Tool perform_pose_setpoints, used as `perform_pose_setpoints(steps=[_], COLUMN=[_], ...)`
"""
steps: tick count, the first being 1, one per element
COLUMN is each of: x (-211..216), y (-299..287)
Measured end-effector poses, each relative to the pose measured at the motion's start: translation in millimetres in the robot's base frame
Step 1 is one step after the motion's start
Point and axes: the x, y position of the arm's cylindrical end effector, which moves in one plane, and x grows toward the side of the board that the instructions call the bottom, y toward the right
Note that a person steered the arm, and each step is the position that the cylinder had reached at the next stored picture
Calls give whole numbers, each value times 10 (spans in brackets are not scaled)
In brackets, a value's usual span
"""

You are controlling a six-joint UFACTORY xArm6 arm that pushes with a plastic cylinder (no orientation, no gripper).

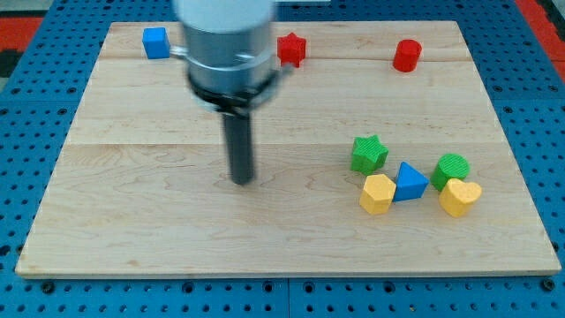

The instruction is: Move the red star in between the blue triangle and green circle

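end effector tip (242,179) well below-left of red star (291,48)

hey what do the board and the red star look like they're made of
The board looks like pale unfinished wood: visible grain and plank seams, matte. The red star seems to be plastic, judging by its uniform saturated colour and smooth faces; possibly painted, hard to tell.

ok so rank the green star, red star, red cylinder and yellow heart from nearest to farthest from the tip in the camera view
Measured from my tip:
1. Green star, to the view's right of the tip.
2. Red star, toward the view's top, slightly right; too close to the green star to rank firmly.
3. Red cylinder, at the view's top right.
4. Yellow heart, far to the view's right.
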Motion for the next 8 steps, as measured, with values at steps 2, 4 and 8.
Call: perform_pose_setpoints(steps=[2, 4, 8], x=[-1191, -2265, -2024], y=[-59, 3, 1147])
